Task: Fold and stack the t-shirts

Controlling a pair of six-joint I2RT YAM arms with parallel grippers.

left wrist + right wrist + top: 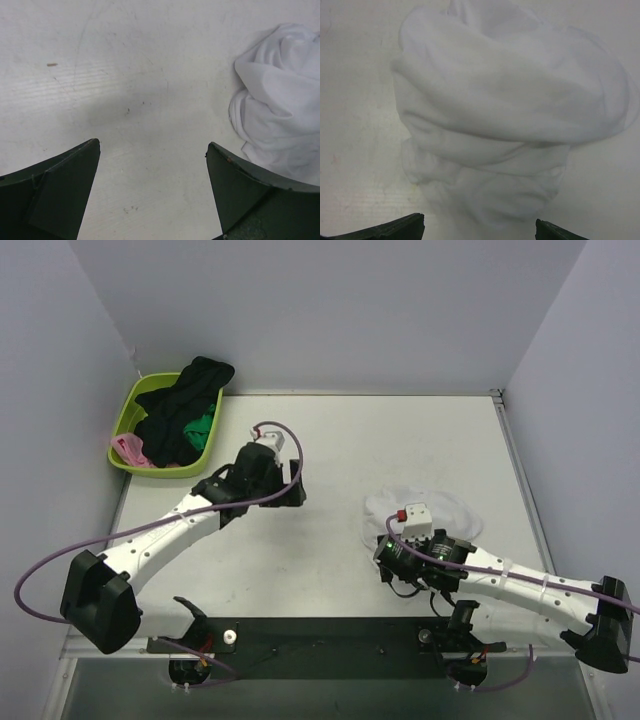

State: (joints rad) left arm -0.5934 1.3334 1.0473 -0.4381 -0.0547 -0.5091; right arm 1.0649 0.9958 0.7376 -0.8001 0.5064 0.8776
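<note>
T-shirt [510, 115], white and crumpled, sits just ahead of right jaws; left jaws likewise gape empty. Likely best: pinch one outer edge, not bunched middle.

The white t-shirt [450, 508] lies unfolded in a soft, crumpled heap (its folds wrapping over one another in bands) on the table [330, 440], right of the middle and nearer the near edge. The black t-shirt [185, 405] fills the basket [128, 412] at the far left corner, spilling over its far rim; a green t-shirt [203, 427] shows beside it, a pink t-shirt [130, 450] at the basket's near left corner
</note>
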